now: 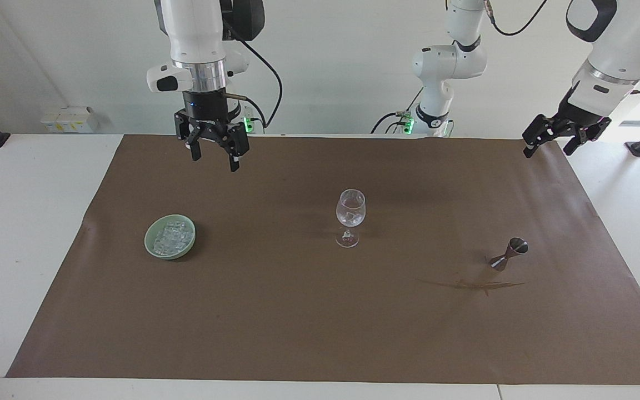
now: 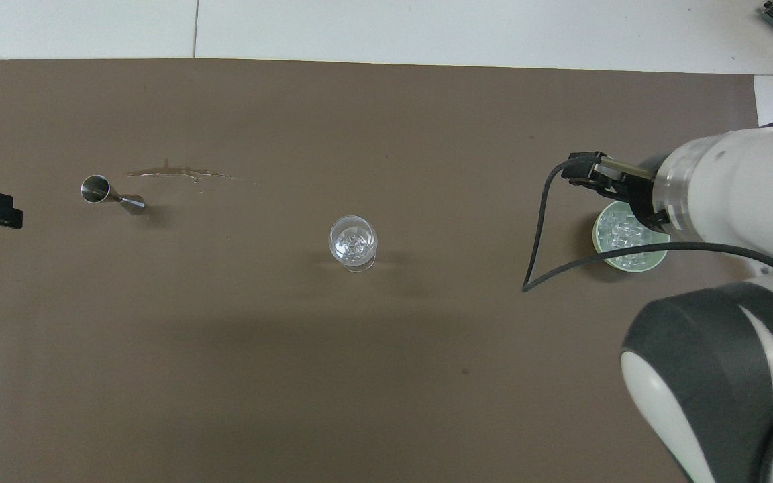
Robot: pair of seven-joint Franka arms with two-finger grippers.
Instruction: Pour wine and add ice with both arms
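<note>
A clear stemmed wine glass [image 1: 350, 216] stands upright mid-mat, with something clear glinting in its bowl; it also shows in the overhead view [image 2: 353, 241]. The ice [image 1: 171, 236] is heaped in a pale green bowl [image 1: 150, 245] toward the right arm's end, and both show in the overhead view, ice [image 2: 625, 235] and bowl [image 2: 628, 266]. My right gripper [image 1: 213, 157] hangs open and empty, high over the mat close to the bowl; in the overhead view it shows too. My left gripper [image 1: 548, 146] waits open and empty, raised over the mat's corner at the left arm's end.
A steel jigger [image 1: 509, 254] stands tilted toward the left arm's end, also in the overhead view [image 2: 110, 194]. A dark streak of spilled liquid [image 1: 473, 285] lies on the brown mat [image 1: 298, 322] just beside it, farther from the robots.
</note>
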